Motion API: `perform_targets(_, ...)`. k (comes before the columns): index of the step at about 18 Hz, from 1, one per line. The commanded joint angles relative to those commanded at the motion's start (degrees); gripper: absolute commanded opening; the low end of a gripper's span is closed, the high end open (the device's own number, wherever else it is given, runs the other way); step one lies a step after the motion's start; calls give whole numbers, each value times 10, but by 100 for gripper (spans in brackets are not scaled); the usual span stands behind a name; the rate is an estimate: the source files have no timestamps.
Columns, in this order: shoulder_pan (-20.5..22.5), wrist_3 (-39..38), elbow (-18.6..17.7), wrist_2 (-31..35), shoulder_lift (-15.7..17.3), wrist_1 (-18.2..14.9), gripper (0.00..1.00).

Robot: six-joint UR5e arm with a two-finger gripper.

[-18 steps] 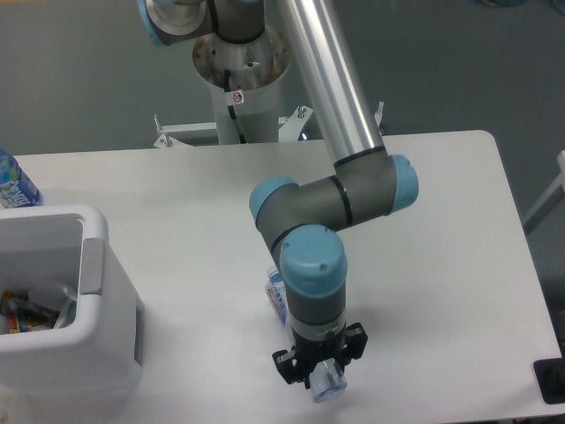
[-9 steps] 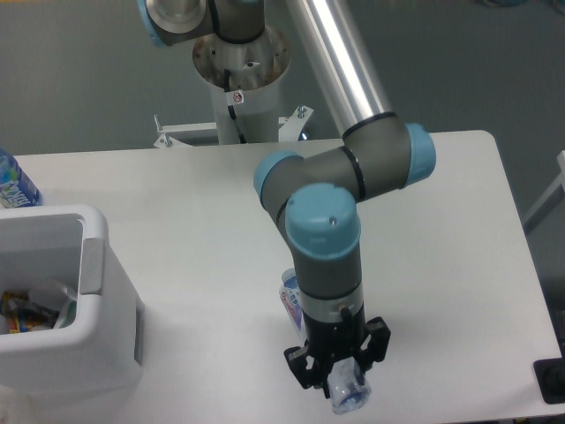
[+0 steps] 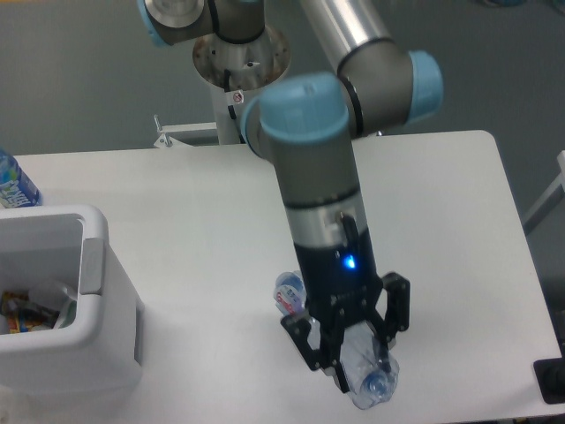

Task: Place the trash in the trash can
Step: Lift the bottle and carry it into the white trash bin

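Down near the bottom of the picture, a bit right of the middle, the gripper (image 3: 353,353) was pinching the clear bottle (image 3: 366,375). Its black fingers (image 3: 311,343) were pressed against the sides of the bottle. The bottle lay tilted, with its round end pointing at the lower right and its other end sticking out to the upper left of the gripper, where some red and blue showed on its label. The bottle was lifted well off the table.

A small blue light glowed on the black part above the fingers. Above that, the arm (image 3: 318,168) was grey with light blue caps, and it went up to a shiny silver tube at the top of the picture. The arm's round base (image 3: 240,79) stood behind the far edge of the table, in the upper middle.

The white bin (image 3: 79,344) sat at the lower left, well apart from the gripper. It had a grey panel on the side facing right. Some trash (image 3: 35,305) lay inside it, but it was too blurry to tell what each piece was.

Another bottle with a bright blue label (image 3: 13,181) stood at the left edge, just behind the bin.
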Motion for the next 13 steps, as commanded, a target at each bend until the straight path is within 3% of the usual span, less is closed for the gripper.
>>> perform_targets(7, -53, 0, -2, 1, 46, 0, 55)
perform_targets(13, -134, 2, -9, 1, 48, 0, 55)
